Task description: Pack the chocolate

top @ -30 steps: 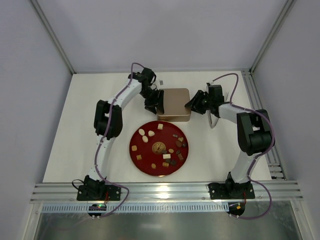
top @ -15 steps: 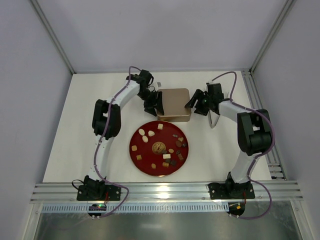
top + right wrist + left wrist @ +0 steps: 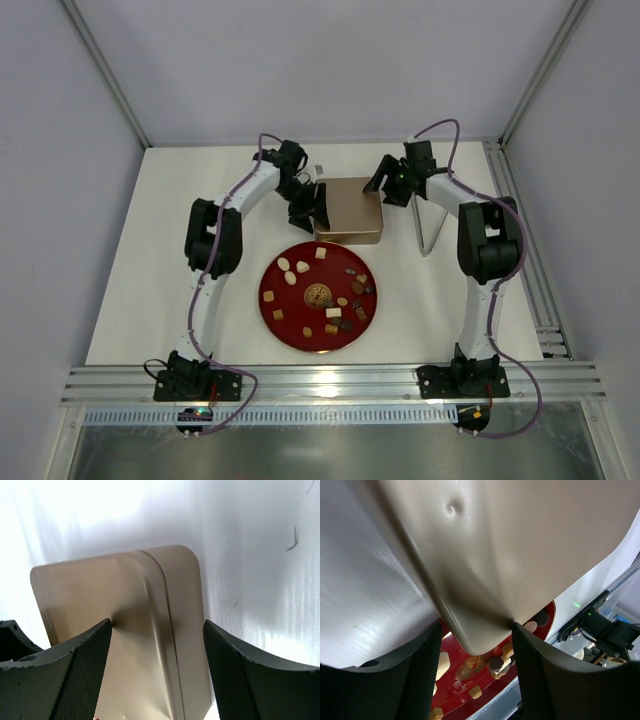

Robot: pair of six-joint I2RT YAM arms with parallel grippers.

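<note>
Several chocolates (image 3: 333, 313), dark, tan and cream, lie loose on a round red plate (image 3: 285, 320) at the table's middle. A closed square gold-brown tin (image 3: 350, 205) sits just behind the plate. My left gripper (image 3: 310, 204) is at the tin's left edge. In the left wrist view (image 3: 476, 630) its fingers (image 3: 420, 680) press both sides of the tin's corner (image 3: 485, 580), with the plate (image 3: 452, 702) and chocolates (image 3: 496, 663) below. My right gripper (image 3: 386, 184) is open at the tin's far right corner. In the right wrist view (image 3: 156, 625) its jaws stand wide over the tin (image 3: 125, 630).
A thin bent metal wire (image 3: 428, 225) lies right of the tin. A small grey object (image 3: 320, 166) lies behind the tin. An aluminium rail (image 3: 330, 380) runs along the near edge and another (image 3: 520, 240) along the right side.
My right gripper has swung from the tin's right side up to its far right corner. The left gripper, the tin and the plate have stayed put.
</note>
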